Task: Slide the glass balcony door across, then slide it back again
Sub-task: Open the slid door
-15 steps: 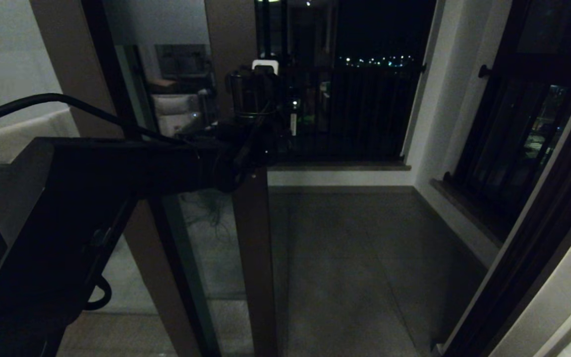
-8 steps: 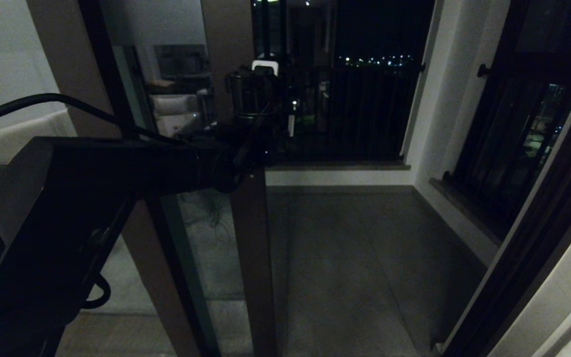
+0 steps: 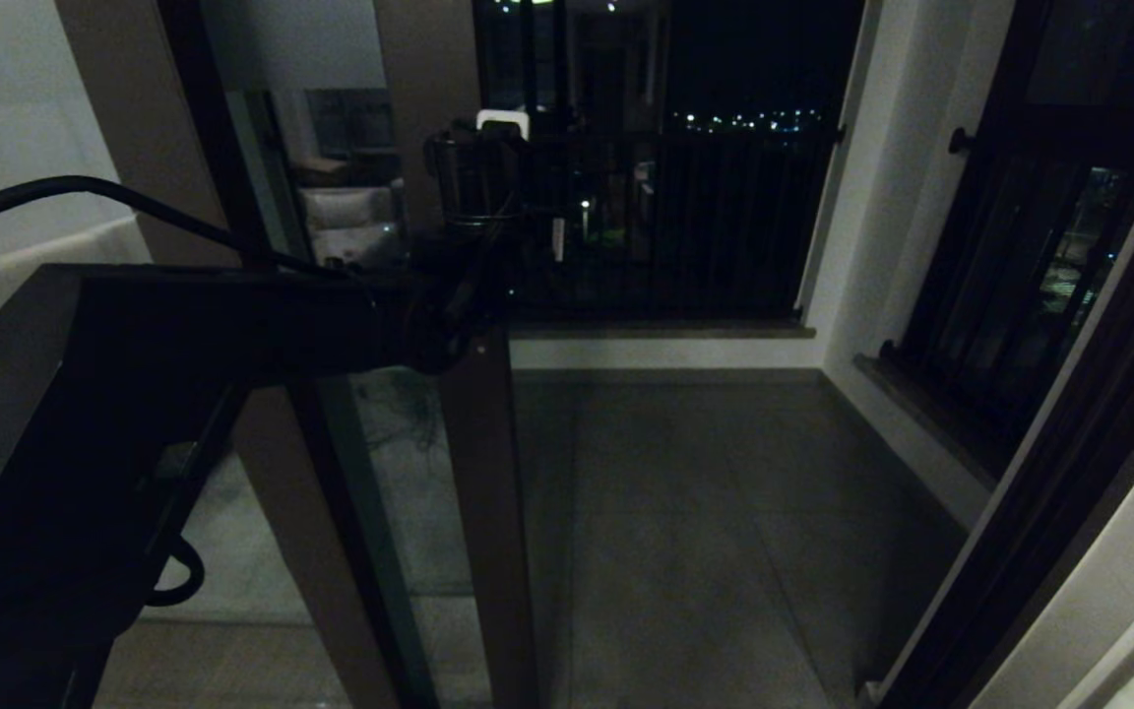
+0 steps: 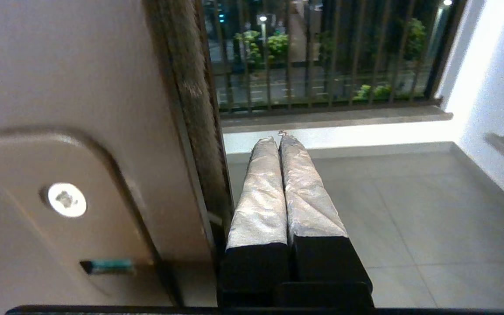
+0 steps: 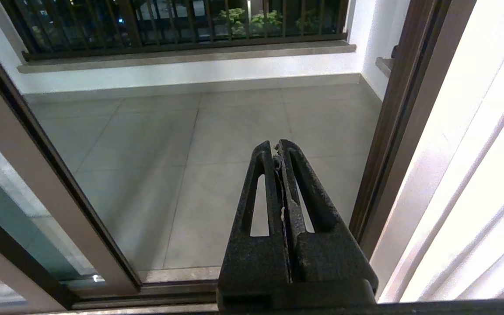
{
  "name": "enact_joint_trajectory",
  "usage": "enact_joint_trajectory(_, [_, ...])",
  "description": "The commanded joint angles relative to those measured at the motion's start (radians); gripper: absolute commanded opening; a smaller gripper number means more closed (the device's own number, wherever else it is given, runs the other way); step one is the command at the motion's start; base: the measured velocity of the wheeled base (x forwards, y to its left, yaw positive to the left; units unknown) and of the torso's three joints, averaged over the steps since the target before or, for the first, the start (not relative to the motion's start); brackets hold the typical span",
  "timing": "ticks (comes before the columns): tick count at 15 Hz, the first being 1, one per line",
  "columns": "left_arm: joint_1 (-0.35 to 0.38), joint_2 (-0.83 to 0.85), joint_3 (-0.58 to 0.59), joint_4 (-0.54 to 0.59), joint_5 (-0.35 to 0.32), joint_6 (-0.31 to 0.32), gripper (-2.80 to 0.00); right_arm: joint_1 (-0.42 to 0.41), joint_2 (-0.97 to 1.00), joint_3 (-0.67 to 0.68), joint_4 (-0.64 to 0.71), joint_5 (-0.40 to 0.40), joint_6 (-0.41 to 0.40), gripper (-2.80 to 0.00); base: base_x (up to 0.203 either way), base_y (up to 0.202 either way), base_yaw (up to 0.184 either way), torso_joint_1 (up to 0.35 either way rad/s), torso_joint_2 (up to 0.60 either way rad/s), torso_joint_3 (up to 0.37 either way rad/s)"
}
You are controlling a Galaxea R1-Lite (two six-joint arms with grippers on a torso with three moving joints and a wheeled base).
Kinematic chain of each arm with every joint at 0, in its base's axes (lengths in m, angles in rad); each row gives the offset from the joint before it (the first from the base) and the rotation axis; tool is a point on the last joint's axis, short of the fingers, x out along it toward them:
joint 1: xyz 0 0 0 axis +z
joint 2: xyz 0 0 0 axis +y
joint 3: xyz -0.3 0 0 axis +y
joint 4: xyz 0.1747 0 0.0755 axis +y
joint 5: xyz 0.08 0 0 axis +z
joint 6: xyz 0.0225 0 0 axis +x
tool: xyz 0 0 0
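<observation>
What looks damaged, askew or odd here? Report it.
Only wear. The idle right gripper, shut over the doorway threshold, has ragged, pale-flecked inner edges. The left gripper, shut beside the brown-framed glass balcony door, has grey tape wrapping slightly frayed at the tips. The door stands upright; the grey tiled floor shows no spill.

The glass balcony door [image 3: 473, 473] has a dark brown frame, lighter tan-brown in the left wrist view, with a fuzzy dark strip along its edge. The left gripper [image 4: 278, 140] is black with silvery grey, speckled fingers [image 4: 260, 192]. The right gripper [image 5: 276, 146] is matte black. The balcony floor [image 5: 217, 131] is pale grey tile with thin seams. The railing [image 5: 169, 22] shows dark vertical bars before green shrubs [image 4: 274, 43]. The balcony wall [image 5: 190, 74] is white.
</observation>
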Motion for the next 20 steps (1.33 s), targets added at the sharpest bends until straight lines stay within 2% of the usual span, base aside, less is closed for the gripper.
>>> enact_joint_trajectory(1, [-0.003,-0.015,0.012,-0.002,-0.002,0.0,-2.8,0.0,0.001,0.002,0.0,0.0,0.0,-2.8,0.0,0.0,0.0,0.0,0.0,0.0])
enact_joint_trajectory(20, [0.066,-0.062,0.085,-0.005,-0.004,-0.011,-2.8,0.0,0.001,0.002,0.0,0.0,0.0,-2.8,0.0,0.0,0.0,0.0,0.0,0.0])
